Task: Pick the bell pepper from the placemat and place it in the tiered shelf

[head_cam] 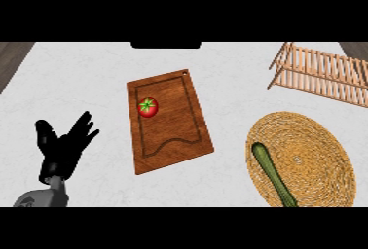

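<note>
On woven placemat (309,155) at right lies a long green vegetable (273,174), no bell pepper shape visible; likely stiff, light, smooth-skinned, best gripped mid-length. Left robot hand (66,141) spread, resting. Tiered shelf (323,73) top right. Right robot hand unseen.

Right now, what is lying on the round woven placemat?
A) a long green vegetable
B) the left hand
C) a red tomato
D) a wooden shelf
A: a long green vegetable lies on the left part of the placemat; the tomato sits on the cutting board, the shelf stands apart at upper right, and the left hand rests open at the left.
</note>
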